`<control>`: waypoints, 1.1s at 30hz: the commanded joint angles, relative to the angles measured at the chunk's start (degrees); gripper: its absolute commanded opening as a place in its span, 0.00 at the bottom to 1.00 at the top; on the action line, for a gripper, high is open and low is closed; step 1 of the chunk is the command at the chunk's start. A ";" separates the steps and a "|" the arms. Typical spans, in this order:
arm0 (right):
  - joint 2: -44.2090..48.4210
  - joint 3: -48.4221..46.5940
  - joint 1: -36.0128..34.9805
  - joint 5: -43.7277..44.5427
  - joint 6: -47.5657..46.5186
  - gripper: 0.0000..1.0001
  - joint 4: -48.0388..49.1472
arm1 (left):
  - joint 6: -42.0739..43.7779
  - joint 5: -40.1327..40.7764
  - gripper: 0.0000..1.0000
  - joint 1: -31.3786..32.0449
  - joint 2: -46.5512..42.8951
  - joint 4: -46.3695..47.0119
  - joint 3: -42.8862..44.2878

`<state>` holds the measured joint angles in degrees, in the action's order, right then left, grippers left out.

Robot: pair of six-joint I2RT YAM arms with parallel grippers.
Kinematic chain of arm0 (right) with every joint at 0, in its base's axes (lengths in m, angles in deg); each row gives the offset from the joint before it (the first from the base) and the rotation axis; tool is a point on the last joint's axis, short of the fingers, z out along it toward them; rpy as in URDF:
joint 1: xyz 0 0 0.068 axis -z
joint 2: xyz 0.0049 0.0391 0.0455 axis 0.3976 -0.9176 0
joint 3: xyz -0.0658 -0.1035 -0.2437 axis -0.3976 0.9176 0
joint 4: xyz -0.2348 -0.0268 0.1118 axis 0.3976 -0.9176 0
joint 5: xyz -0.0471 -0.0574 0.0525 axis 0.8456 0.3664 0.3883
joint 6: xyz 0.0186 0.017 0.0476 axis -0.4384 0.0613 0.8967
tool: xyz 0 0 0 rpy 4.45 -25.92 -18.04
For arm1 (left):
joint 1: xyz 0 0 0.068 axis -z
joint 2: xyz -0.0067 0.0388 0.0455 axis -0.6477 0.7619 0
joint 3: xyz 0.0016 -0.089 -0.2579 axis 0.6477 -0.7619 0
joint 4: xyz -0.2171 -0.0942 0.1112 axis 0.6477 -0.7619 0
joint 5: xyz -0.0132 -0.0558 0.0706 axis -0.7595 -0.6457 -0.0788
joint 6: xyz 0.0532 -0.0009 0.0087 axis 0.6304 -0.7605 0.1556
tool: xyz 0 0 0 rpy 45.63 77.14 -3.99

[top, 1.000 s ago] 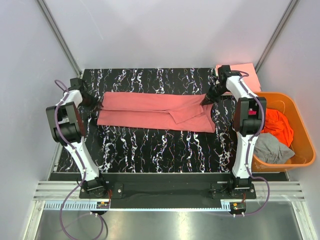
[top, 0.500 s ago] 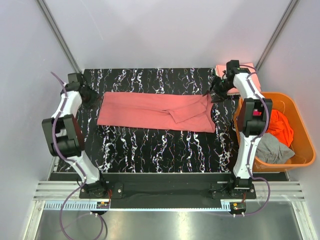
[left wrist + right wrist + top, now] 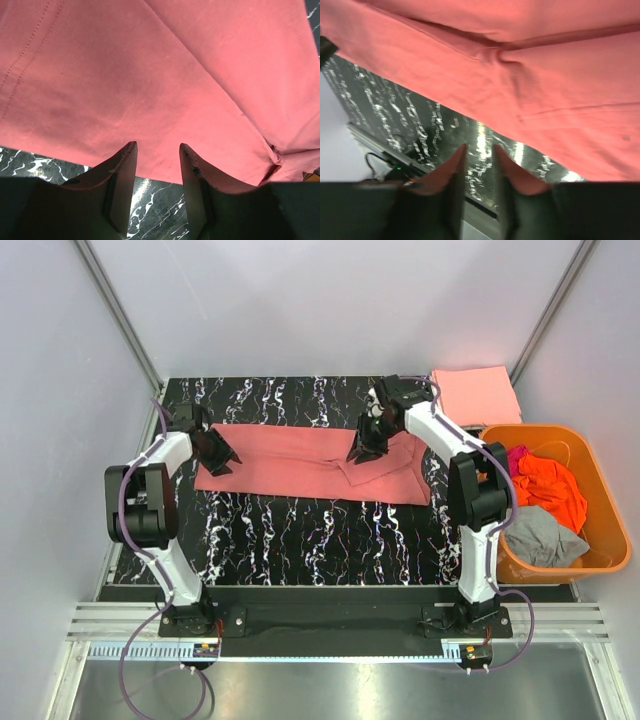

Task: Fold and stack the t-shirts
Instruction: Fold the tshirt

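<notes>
A salmon-pink t-shirt [image 3: 300,455], folded into a long band, lies flat across the black marbled table [image 3: 300,540]. My left gripper [image 3: 222,455] hovers over its left end. In the left wrist view the gripper [image 3: 157,145] is open and empty, with the shirt's [image 3: 150,75] edge just beyond the tips. My right gripper [image 3: 360,450] is above the band's right-middle, near a crease. In the right wrist view it [image 3: 479,147] is open with a narrow gap, holding nothing, and the shirt [image 3: 545,75] lies past it. A folded peach-pink t-shirt [image 3: 475,395] sits at the back right corner.
An orange plastic basket [image 3: 612,510] stands off the table's right edge. It holds a bright orange t-shirt [image 3: 555,490], a grey t-shirt [image 3: 540,535] and a bit of magenta cloth [image 3: 518,455]. Bare table lies in front of the band.
Both grippers let go of the band's ends, opened and drew back, then swung inward. The left is now over the left end and the right over the right-middle. The shirt lies as before.
</notes>
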<state>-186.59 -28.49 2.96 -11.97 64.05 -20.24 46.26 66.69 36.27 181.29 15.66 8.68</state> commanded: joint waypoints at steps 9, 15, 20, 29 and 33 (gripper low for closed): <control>-4.11 0.38 -6.33 7.27 7.52 0.00 9.87 | 0.82 -3.07 0.42 -1.70 4.64 2.23 1.48; -7.10 -0.94 -7.39 10.27 9.99 0.00 10.92 | 0.03 -3.25 0.42 -3.37 5.09 2.23 0.26; -8.33 -1.64 -7.66 10.18 11.75 0.00 11.54 | -0.33 -3.69 0.42 -3.72 4.91 2.23 -0.80; -13.51 -7.61 -7.74 12.90 12.90 0.00 11.89 | -3.14 -5.01 0.42 -4.08 4.39 2.14 -2.47; -16.50 -11.66 -7.83 13.44 12.63 0.00 11.80 | -3.32 -5.18 0.42 -4.16 3.42 2.14 -2.82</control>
<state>-201.59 -36.07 -4.12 -0.72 76.40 -9.99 43.60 62.89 32.36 186.47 17.08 6.67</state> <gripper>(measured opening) 0.011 0.419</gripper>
